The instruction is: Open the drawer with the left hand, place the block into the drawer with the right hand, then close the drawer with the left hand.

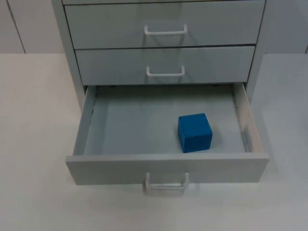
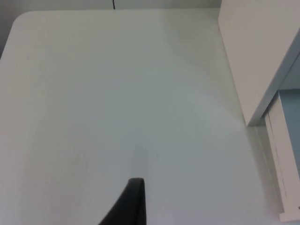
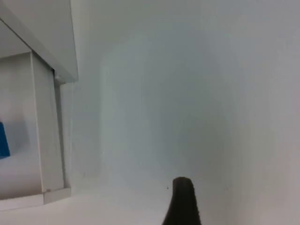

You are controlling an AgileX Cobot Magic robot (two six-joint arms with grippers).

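Blue block (image 1: 194, 132) sits inside the open drawer (image 1: 166, 168), at 9 o'clock from the right gripper (image 3: 183, 201); finger spacing unclear.

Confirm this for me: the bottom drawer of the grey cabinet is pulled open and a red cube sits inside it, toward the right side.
Wrong on one count: the cube is blue, not red, as the top view shows. The rest holds: the bottom drawer of the grey cabinet is pulled open, and the cube sits inside it toward the right side.
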